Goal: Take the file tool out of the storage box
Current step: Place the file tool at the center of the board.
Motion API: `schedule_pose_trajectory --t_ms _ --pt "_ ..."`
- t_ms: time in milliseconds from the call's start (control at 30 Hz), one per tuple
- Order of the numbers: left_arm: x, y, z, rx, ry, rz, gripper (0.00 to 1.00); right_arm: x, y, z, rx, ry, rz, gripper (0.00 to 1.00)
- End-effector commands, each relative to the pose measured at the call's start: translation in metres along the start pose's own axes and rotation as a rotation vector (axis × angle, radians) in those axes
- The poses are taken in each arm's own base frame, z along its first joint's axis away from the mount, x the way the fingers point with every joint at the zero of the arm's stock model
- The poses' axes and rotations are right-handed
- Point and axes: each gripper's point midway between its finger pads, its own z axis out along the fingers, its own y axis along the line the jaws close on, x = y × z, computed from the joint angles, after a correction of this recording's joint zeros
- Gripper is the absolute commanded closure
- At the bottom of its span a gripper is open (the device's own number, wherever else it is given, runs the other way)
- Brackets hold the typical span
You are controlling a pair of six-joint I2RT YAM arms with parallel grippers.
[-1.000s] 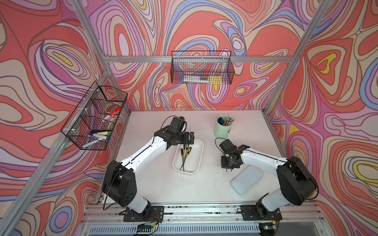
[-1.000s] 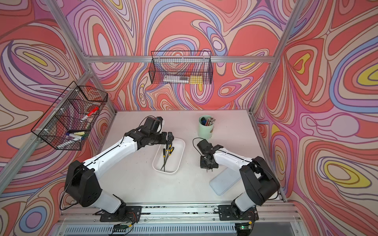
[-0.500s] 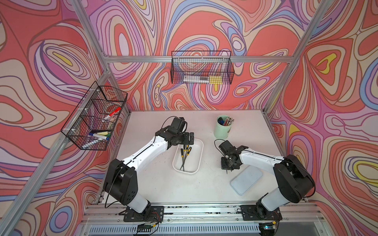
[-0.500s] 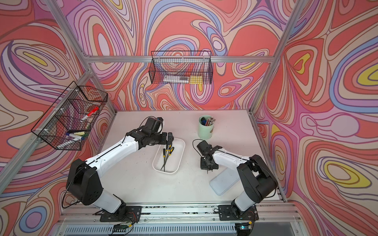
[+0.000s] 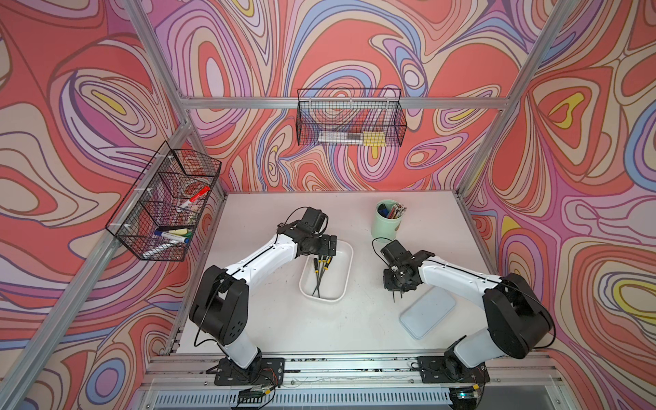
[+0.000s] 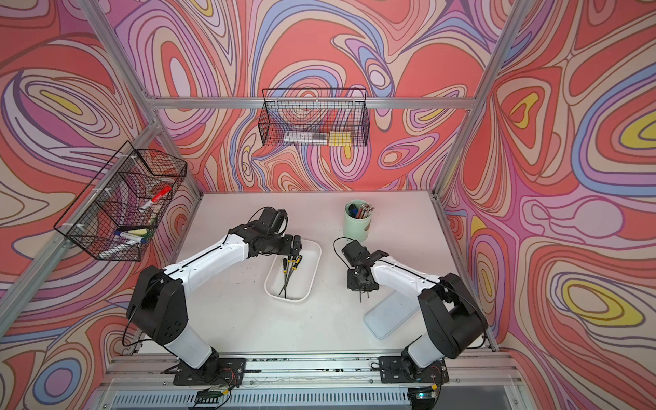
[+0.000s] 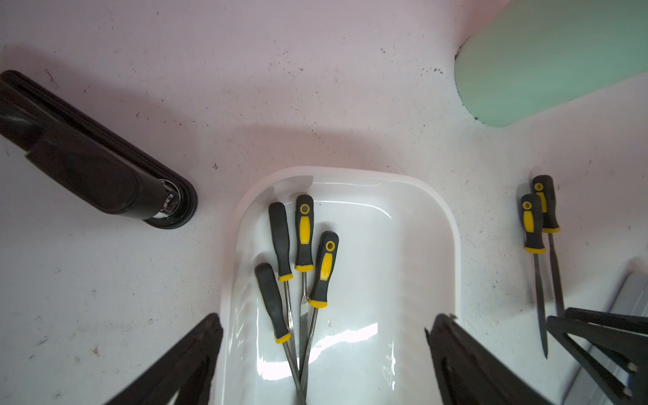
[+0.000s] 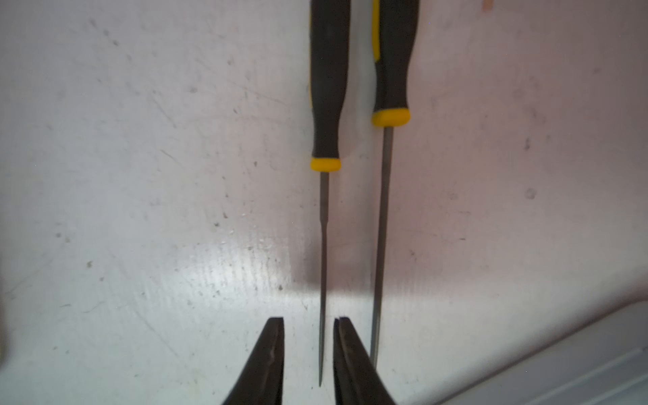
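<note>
Centre frame on the white worktop (image 5: 269, 319) sits the storage box (image 5: 339, 271), a shallow glossy white tub with rounded corners. Left claw (image 7: 328, 319), spread wide, hangs over its upper end. Right claw (image 8: 309, 319), slightly parted, straddles one loose file (image 8: 324, 245) at its tip. Four black-and-yellow-handled file tools (image 7: 304, 238) lie inside the box.

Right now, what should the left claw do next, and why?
Probably lower the left claw a little into the box. It hangs wide open above four files lying there, handles side by side, while two files are already out on the table. Going straight down should bring one handle within its grip.
</note>
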Motion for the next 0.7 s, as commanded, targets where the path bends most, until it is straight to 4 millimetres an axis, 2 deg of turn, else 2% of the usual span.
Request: schedule_pose_trajectory --t_ms 0,267,400,533,667 --pt "0.010 0.000 0.010 -0.023 0.072 0.031 0.13 -0.021 0.028 -0.028 -0.143 -0.085 -0.047 0.64" --pt "0.020 -0.013 0.034 -0.057 0.124 0.123 0.37 -0.037 0.078 -0.049 -0.416 -0.156 -0.103 0.46" --pt "0.023 -0.013 0.047 -0.068 0.143 0.136 0.43 -0.037 0.098 -0.062 -0.538 -0.167 -0.139 0.29" --pt "0.024 -0.012 0.059 -0.085 0.156 0.152 0.49 -0.034 0.106 -0.073 -0.606 -0.179 -0.162 0.12" --pt "0.023 -0.013 0.070 -0.090 0.162 0.168 0.57 -0.032 0.104 -0.075 -0.606 -0.187 -0.170 0.09"
